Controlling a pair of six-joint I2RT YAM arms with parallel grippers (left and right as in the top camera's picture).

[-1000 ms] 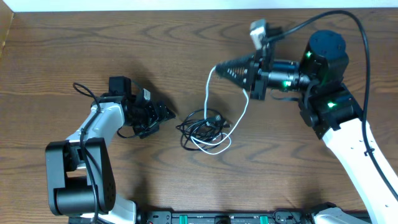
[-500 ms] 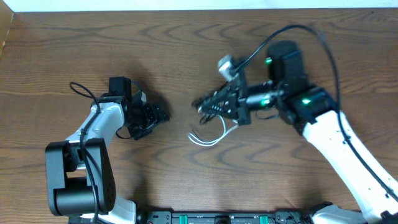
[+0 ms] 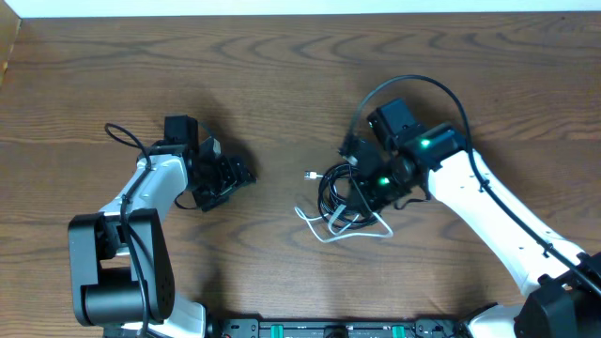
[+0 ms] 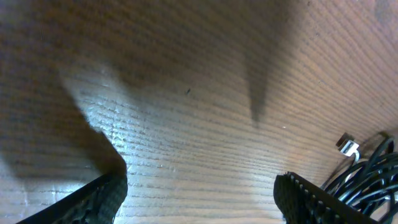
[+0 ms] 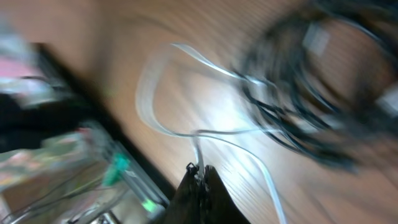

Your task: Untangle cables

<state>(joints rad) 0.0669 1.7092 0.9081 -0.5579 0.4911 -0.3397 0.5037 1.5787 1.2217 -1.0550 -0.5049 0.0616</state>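
Observation:
The cables [image 3: 336, 199] lie bunched at the table's middle, several black loops with one white cable [image 3: 331, 235] trailing out toward the front. My right gripper [image 3: 368, 205] hangs low over the bunch. In the blurred right wrist view its jaws [image 5: 200, 169] are shut on the white cable [image 5: 158, 118], with the black loops [image 5: 311, 93] beyond. My left gripper [image 3: 244, 176] rests open on the left, well apart from the bunch. In its wrist view, bare wood lies between the fingers [image 4: 107, 198]. The black loops [image 4: 367, 183] and a white plug [image 4: 349, 147] show at the right edge.
The wooden table [image 3: 282, 75] stretches to a white wall at the back. The left arm's base [image 3: 117, 272] stands at the front left, and an equipment rail [image 3: 329, 329] runs along the front edge. The right arm's own thick black wire [image 3: 413, 84] arches over its wrist.
The right arm has swung from the back right down to the middle, keeping hold of the white cable. The bunch has shifted right beneath it. The left arm has barely moved.

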